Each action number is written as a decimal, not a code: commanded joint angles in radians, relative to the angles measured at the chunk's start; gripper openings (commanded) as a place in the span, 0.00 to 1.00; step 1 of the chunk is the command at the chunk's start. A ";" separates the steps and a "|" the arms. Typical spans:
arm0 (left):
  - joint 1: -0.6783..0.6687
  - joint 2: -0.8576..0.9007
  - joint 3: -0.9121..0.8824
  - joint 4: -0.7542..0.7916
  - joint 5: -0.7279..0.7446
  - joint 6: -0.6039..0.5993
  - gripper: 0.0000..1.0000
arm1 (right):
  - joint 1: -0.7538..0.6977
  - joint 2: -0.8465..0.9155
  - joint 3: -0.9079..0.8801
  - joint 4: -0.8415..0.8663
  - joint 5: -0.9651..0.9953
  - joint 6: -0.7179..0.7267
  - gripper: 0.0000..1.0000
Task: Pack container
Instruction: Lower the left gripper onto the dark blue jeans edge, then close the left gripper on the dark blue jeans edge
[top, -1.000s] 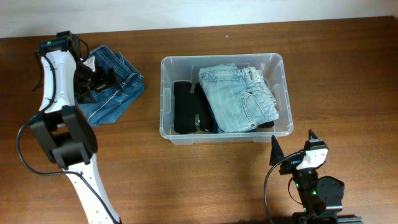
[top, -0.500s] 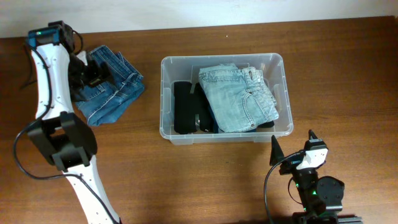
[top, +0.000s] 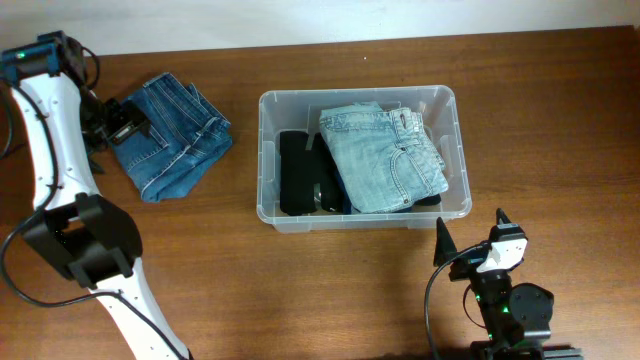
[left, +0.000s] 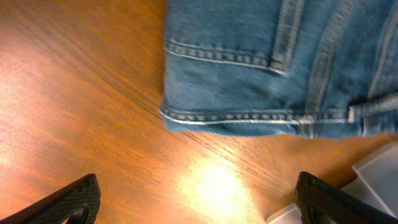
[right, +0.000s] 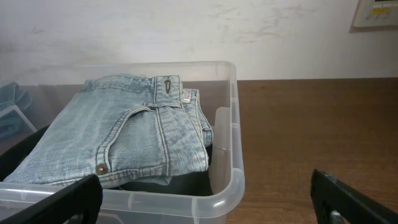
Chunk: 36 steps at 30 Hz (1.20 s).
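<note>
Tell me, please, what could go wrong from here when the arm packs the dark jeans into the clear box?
1. The left pincer is open over bare table beside the folded dark blue jeans, holding nothing. A grip on the edge alone may take only one layer and unfold them.
2. The container already holds light blue jeans and a black garment that cover much of its floor. Another pair may snag on the rim.

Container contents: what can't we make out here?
- Black item, overhead: partly under the light jeans, so its type is unclear.
- Container bottom, overhead and right wrist: covered by clothing.
- Dark jeans, left wrist: cut off by the top and right edges.
- Right wrist: the left part of the Container is cut off by the frame edge.
</note>
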 joint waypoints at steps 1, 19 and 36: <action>0.026 -0.021 0.013 -0.004 -0.016 -0.060 1.00 | -0.008 -0.008 -0.007 0.001 -0.013 -0.007 0.98; 0.032 -0.021 0.002 0.008 -0.013 -0.060 1.00 | -0.008 -0.008 -0.007 0.001 -0.013 -0.007 0.98; 0.067 -0.018 -0.353 0.436 -0.015 -0.100 1.00 | -0.008 -0.008 -0.007 0.001 -0.013 -0.007 0.98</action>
